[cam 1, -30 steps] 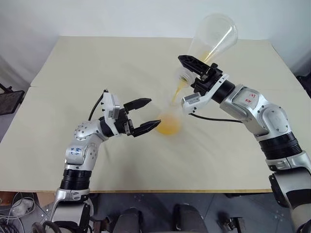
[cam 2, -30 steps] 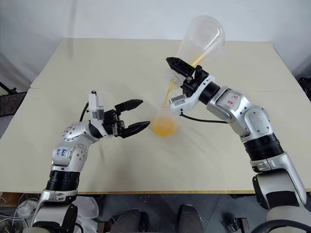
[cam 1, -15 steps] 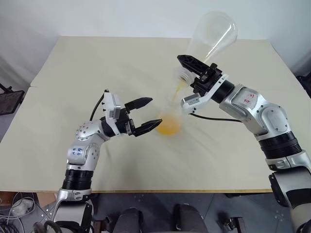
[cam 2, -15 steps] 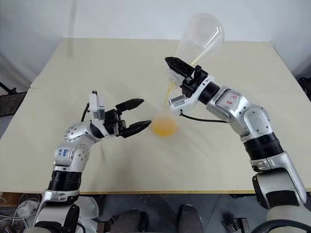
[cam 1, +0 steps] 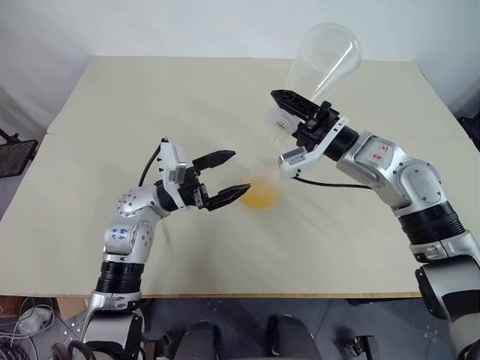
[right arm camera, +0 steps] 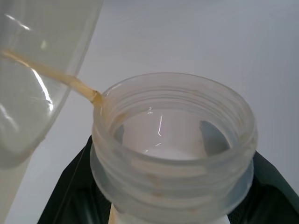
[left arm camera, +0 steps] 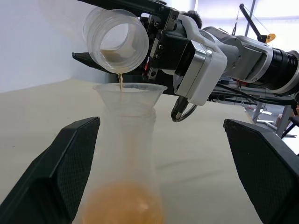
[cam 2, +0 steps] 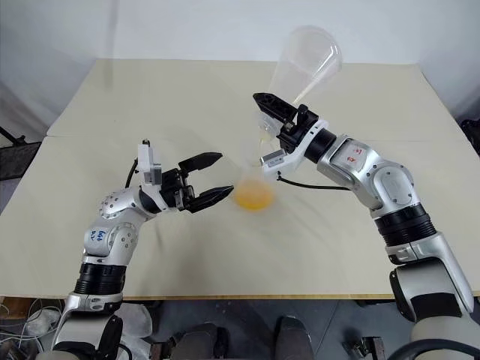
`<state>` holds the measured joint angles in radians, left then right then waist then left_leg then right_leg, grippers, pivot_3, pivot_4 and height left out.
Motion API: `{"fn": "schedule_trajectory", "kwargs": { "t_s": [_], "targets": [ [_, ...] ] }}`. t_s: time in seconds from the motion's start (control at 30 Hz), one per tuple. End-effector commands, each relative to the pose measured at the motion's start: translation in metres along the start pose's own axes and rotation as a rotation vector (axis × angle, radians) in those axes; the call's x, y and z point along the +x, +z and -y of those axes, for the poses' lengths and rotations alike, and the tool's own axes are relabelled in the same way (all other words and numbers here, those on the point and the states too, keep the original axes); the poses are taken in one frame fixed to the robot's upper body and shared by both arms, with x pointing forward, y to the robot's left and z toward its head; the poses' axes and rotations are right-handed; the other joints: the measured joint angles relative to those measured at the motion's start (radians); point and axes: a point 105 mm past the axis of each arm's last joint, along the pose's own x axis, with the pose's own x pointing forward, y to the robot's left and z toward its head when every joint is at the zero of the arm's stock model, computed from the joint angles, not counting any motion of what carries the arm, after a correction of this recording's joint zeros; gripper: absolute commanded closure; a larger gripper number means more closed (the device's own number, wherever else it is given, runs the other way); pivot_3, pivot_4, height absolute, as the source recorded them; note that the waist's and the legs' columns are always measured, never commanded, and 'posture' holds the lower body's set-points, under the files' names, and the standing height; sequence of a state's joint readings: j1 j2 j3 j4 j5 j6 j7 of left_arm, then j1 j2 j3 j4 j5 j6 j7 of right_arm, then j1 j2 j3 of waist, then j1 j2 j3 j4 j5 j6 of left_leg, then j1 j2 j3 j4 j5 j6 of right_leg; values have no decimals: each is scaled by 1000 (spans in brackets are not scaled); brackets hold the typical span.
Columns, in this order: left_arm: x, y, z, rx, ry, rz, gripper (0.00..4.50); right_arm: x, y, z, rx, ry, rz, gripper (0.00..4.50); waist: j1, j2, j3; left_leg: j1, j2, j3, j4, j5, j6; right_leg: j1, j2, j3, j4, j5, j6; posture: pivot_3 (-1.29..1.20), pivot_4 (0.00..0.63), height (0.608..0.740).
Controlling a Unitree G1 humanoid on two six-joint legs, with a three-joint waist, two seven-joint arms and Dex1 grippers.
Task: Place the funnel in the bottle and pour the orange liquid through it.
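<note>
The bottle (cam 1: pixel 259 187) stands on the table with the faint funnel (left arm camera: pixel 130 91) seated in its neck. Orange liquid (cam 1: pixel 260 198) pools in its base. My right gripper (cam 1: pixel 289 112) is shut on the neck of a broader clear flask (cam 1: pixel 324 54), tipped mouth-down over the funnel. A thin orange trickle (left arm camera: pixel 120 82) drops from that flask's threaded mouth (right arm camera: pixel 173 140) into the funnel. My left gripper (cam 1: pixel 238 173) is open beside the bottle on its left, fingertips close to the glass but apart from it.
The beige table (cam 1: pixel 150 97) spreads wide around the bottle. A black cable (cam 1: pixel 330 182) hangs under my right wrist. Dark equipment (cam 1: pixel 11 154) sits off the table's left edge.
The orange stream from the tipped flask has thinned to a trickle and the flask looks nearly drained. Both arms have held their places.
</note>
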<state>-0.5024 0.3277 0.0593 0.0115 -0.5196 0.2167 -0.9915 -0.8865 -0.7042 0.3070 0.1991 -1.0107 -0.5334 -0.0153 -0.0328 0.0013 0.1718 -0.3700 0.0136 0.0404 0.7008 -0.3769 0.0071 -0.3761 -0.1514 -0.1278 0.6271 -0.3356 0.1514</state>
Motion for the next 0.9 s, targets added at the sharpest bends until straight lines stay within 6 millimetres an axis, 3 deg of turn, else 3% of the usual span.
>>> {"fn": "schedule_trajectory", "kwargs": {
  "t_s": [0.03, 0.27, 0.57, 0.7, 0.77, 0.9],
  "targets": [
    [4, 13, 1, 38, -21, 41, 0, 0, -6, 18, -31, -60, -4, 2030, 0, 0, 0, 0, 0, 0, 0, 0, 0, 0, 0, 0, 0, 0, 0, 0, 150, 740],
    [5, 12, 2, 37, -26, 39, 0, -2, -6, 23, -22, -77, -12, 2030, 0, 0, 0, 0, 0, 0, 0, 0, 0, 0, 0, 0, 0, 0, 0, 0, 150, 740],
    [4, 13, 3, 36, -31, 35, 0, -8, -13, 33, 215, -121, -67, 2030, 1, 0, 0, 0, 0, 0, 0, 0, 0, 0, 0, 0, 0, 0, 0, 0, 150, 740],
    [4, 13, 2, 34, -30, 33, 0, -14, -17, 44, 472, -165, -87, 2030, 1, 0, 0, 0, 0, 0, 0, 0, 0, 0, 0, 0, 0, 0, 0, 0, 150, 740],
    [4, 12, 2, 32, -31, 31, 0, -22, -24, 50, 816, -213, -107, 2030, 1, 0, 0, 0, 0, 0, 0, 0, 0, 0, 0, 0, 0, 0, 0, 0, 150, 740],
    [4, 12, 2, 30, -34, 27, 0, -46, -43, 52, 1298, -248, -128, 2030, 8, 0, 0, 0, 0, -2, 0, 0, 0, 1, 0, -1, 0, 0, 0, 0, 150, 740]
  ]
}}
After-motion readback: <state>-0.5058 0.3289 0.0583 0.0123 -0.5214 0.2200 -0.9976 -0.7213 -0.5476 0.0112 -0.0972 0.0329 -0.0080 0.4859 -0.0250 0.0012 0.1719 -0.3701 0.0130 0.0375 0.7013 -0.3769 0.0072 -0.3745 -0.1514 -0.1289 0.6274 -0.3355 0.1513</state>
